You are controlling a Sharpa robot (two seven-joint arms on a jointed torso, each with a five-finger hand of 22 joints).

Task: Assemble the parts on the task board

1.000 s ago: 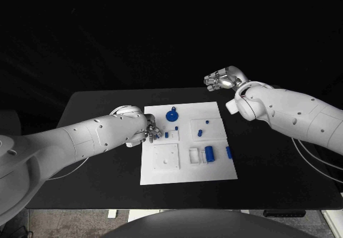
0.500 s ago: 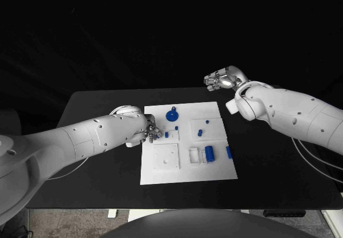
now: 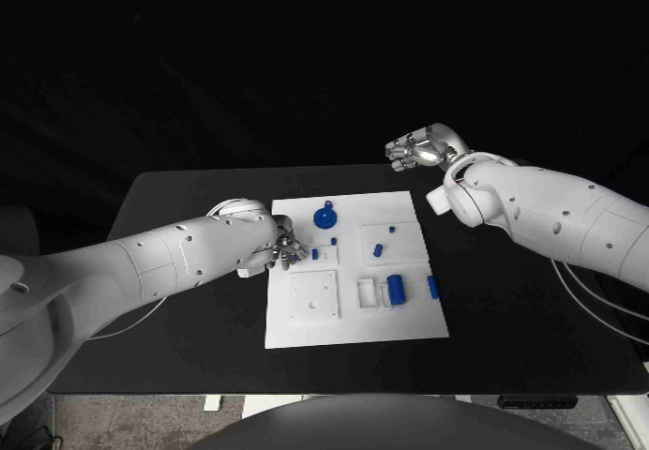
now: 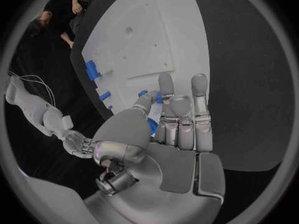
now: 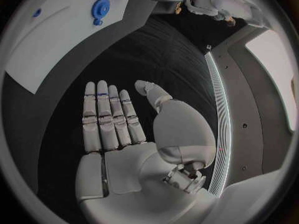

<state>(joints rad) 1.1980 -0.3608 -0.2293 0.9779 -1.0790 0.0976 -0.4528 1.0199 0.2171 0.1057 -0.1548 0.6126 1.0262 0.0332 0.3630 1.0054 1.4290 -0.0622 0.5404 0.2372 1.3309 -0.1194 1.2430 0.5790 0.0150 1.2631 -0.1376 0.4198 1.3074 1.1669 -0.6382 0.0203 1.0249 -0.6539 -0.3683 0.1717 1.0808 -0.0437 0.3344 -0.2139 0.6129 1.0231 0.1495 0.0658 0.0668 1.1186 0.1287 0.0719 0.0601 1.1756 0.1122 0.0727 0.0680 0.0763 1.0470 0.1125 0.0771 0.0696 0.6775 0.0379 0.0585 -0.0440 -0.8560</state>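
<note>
Head view: the task board [image 3: 354,323] lies in the middle of the black table [image 3: 176,202], with bare table on all its sides and more free room on the right side. On the board are small blue parts: a round one [image 3: 326,218] near the far edge, a long block [image 3: 395,288] near the right edge, and a small peg [image 3: 315,253] close to the left edge. The left hand [image 3: 280,251] is low over the left edge of the board. In the left wrist view this hand [image 4: 163,129] pinches a small blue part [image 4: 153,125] between thumb and fingers. The right hand [image 3: 422,148] is raised behind the far edge of the table, away from the board. In the right wrist view this hand [image 5: 121,129] holds nothing, its fingers straight and side by side, the thumb apart.
</note>
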